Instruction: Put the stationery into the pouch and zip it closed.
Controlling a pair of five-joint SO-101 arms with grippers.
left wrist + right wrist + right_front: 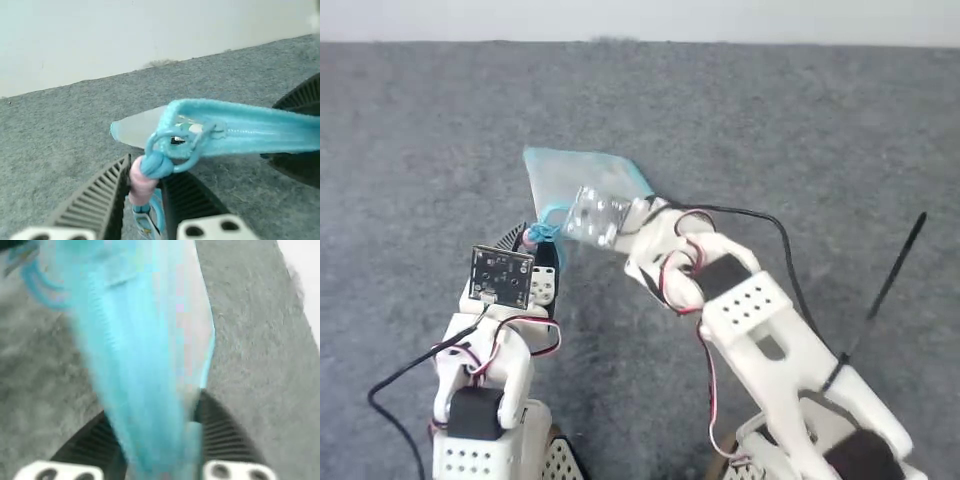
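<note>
A translucent pouch (582,178) with cyan trim is held up over the grey mat between the two arms. In the left wrist view its cyan zip band (240,132) runs across, ending in a blue ring (170,146) tied to a pink and blue pull tag (142,182). My left gripper (145,185) is shut on that tag, at the pouch's near corner (546,238). My right gripper (155,412) is closing on the pouch's cyan edge (135,365), and its dark fingers (300,100) flank the band farther along. No contents can be made out in the pouch.
Grey felt-like mat (770,130) covers the table up to a white wall (640,18) at the far edge. A black cable and rod (895,272) cross the right side beside the right arm (760,320). The left arm's base (485,420) stands at the near edge.
</note>
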